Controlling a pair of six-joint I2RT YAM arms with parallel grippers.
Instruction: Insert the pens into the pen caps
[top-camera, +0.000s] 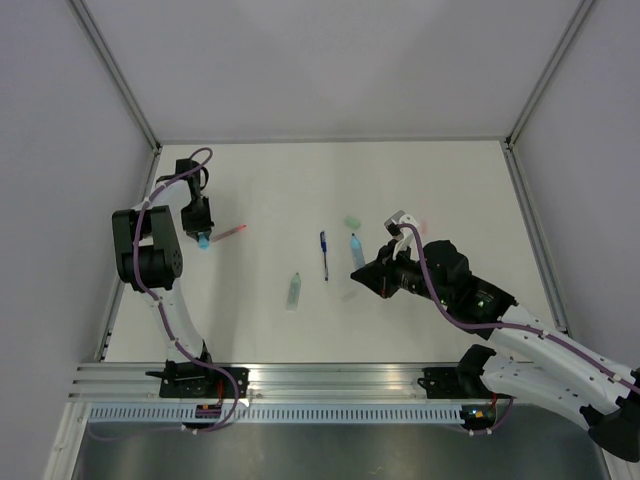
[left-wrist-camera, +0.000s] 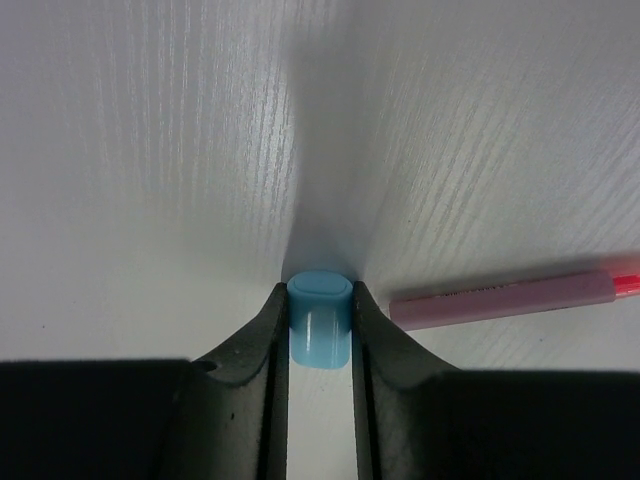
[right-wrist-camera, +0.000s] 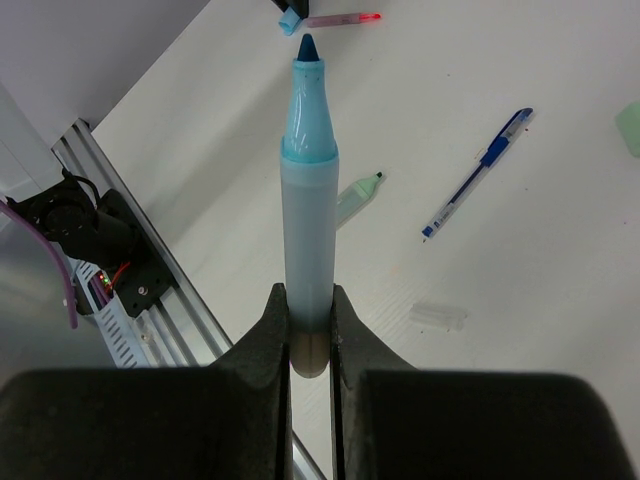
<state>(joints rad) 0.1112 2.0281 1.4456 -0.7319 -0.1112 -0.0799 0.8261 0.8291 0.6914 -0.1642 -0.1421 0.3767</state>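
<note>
White bench (top-camera: 450, 190) is walled in grey. Just right of the left end effector (left-wrist-camera: 319, 296) a pink pen (left-wrist-camera: 505, 299) is laid flat; a stubby light-blue cap (left-wrist-camera: 319, 330) is clenched between its jaws. A light-blue pen (right-wrist-camera: 307, 200), dark tip forward, is grasped by the right end effector (right-wrist-camera: 308, 305), with a blue ballpoint (right-wrist-camera: 478, 172) laid to its left.

My fingers (left-wrist-camera: 262, 342) clamp the light blue cap (left-wrist-camera: 319, 325); just right of the cap lies a pink pen (left-wrist-camera: 500, 300), seemingly apart.
</note>
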